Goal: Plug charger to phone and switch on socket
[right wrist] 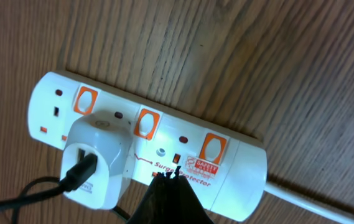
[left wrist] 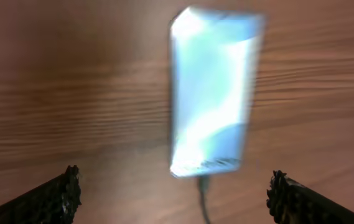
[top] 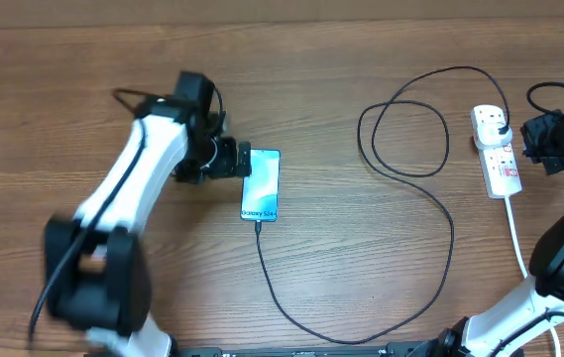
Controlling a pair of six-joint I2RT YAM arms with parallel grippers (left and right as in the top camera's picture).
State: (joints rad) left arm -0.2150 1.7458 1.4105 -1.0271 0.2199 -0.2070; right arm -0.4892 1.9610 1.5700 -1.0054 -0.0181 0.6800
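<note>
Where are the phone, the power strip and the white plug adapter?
phone [top: 261, 184], overhead view, middle of lit screen.
power strip [right wrist: 246, 167], right wrist view, bare white end.
white plug adapter [right wrist: 105, 146], right wrist view, top face.

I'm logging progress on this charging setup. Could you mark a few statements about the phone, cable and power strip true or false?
1. The charger's cable reaches the phone's end. True.
2. The left gripper grips the phone. False: its jaws are open, not on it.
3. The phone screen is dark. False: it is lit.
4. The charger is plugged into the socket. True.
5. The right gripper is by the socket. True.
</note>
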